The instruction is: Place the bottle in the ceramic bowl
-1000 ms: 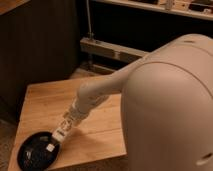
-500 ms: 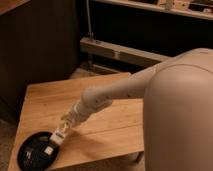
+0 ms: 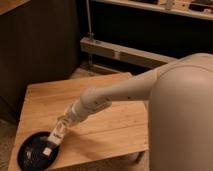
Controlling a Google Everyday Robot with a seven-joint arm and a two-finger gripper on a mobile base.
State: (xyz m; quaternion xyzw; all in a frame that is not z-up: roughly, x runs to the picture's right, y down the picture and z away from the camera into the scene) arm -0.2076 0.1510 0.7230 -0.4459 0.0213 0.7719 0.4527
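The cream-white hand (image 3: 66,118) and pale bottle (image 3: 51,145) hang over the black ceramic bowl (image 3: 24,149) on the tan table (image 3: 47,100).

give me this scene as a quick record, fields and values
table: wooden
bowl: black, on the table's corner, lower left of view
bottle: tilted, lower end over the bowl's right side
pincer: above the bowl's right rim, shut on the bottle
task: bottle not yet released
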